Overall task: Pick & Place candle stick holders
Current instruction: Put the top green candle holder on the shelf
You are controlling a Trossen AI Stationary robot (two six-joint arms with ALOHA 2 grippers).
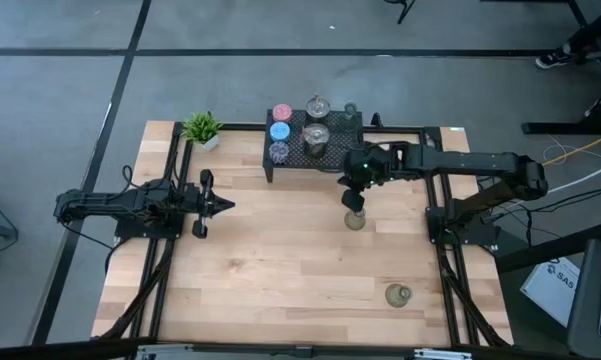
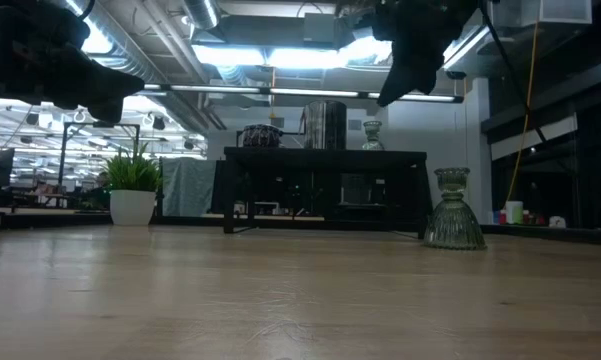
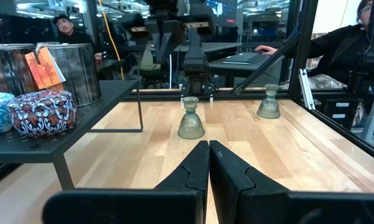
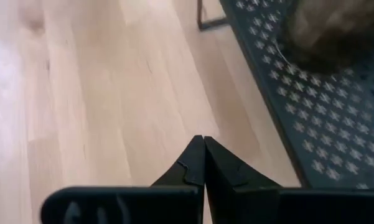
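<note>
Sitting alone near the front right of the table, one olive-grey glass holder stands upright, well apart from everything else. Farther in, a second olive-grey holder stands upright on the bare wood, just in front of the rack; the low view shows its flared base resting flat on the table. The right gripper hangs well above the table, to the left of this holder — its fingers are pressed together in its own wrist view, with nothing between them, and the low view shows it raised clear of the glass.

On the left side of the table the left gripper waits, pointing right across the wood. Its fingers are also closed, tip against tip, holding nothing.

At the far edge stands the black mesh rack, carrying a pink tin, a light blue one and a speckled dark blue one in a column on its left part, two shiny silver canisters at the middle — one behind the other — and a small clear glass holder at its far right. Left of the rack, at the far left of the table, a small green potted plant stands in a white pot.

Beyond the table, the left wrist view shows people seated in the room.
</note>
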